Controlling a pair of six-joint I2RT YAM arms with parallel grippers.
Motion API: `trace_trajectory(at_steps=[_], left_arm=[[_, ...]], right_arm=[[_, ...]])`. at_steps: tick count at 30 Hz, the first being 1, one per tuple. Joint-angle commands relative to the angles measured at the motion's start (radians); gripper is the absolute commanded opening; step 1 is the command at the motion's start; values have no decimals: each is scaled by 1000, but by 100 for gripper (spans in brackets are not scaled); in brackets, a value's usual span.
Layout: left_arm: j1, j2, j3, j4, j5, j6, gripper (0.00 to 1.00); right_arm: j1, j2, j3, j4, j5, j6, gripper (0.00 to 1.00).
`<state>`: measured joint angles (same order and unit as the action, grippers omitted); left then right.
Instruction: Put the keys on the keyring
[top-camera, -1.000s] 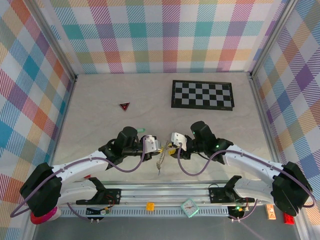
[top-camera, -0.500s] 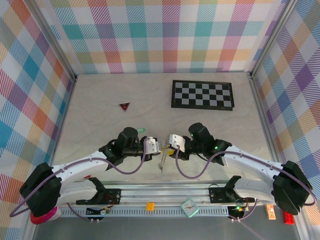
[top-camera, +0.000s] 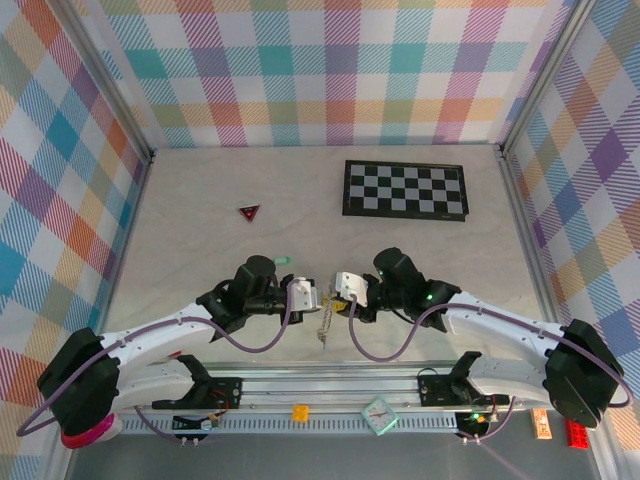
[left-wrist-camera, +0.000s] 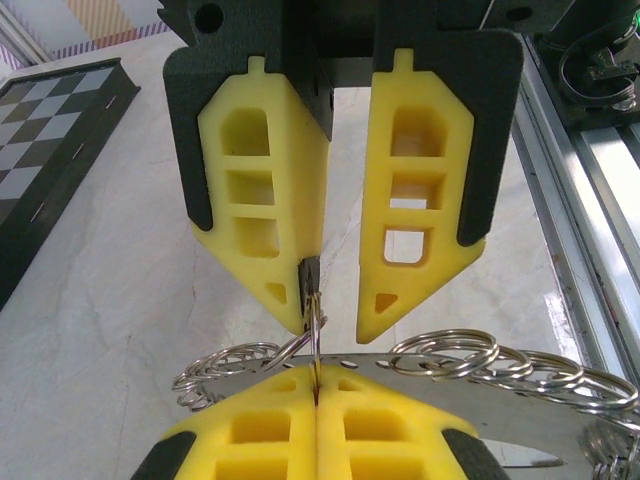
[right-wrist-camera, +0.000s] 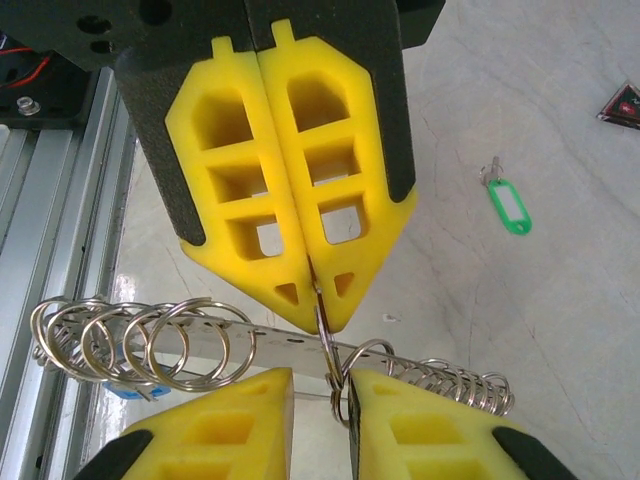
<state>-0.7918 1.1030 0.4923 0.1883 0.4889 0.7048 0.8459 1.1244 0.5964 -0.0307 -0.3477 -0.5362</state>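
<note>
The keyring (left-wrist-camera: 454, 389) is a thin grey metal band with holes, strung with several silvery split rings, held between the two arms (top-camera: 325, 322). My left gripper (left-wrist-camera: 318, 385) is shut on one small ring at the band's edge. The right wrist view shows the same grip of the left gripper (right-wrist-camera: 318, 300) above the band (right-wrist-camera: 281, 341). My right gripper (right-wrist-camera: 320, 385) faces it, jaws apart, and that ring touches one fingertip (right-wrist-camera: 365, 395). The green key (right-wrist-camera: 508, 205) lies loose on the table (top-camera: 284, 260). A blue tag (right-wrist-camera: 132, 392) peeks out under the rings.
A dark red triangle (top-camera: 249, 212) lies at the mid left and a checkerboard (top-camera: 404, 189) at the back right. The metal rail (top-camera: 330, 385) runs along the near edge just in front of the grippers. Plaid walls close in the table on three sides.
My right gripper has barely moved, and its jaws have narrowed around the small ring. The left gripper has stayed shut and nearly still.
</note>
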Motion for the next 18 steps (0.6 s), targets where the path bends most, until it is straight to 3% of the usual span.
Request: trace_trajectory(at_steps=[1,11,14,18], left_arm=[[-19,-21,-9,11,27,29,0],[-20,-17,1,-1,23,23,0],[-20,-18,5,8,9,5,9],[-20,-22,2,26,-1,-13,13]], right_arm=[[10,-15,26,23,-12,-18,18],[21,1,34,28,-37,-22,4],[25,7,40,18,-39,-28,0],[32,14,48,5,-40,-33,0]])
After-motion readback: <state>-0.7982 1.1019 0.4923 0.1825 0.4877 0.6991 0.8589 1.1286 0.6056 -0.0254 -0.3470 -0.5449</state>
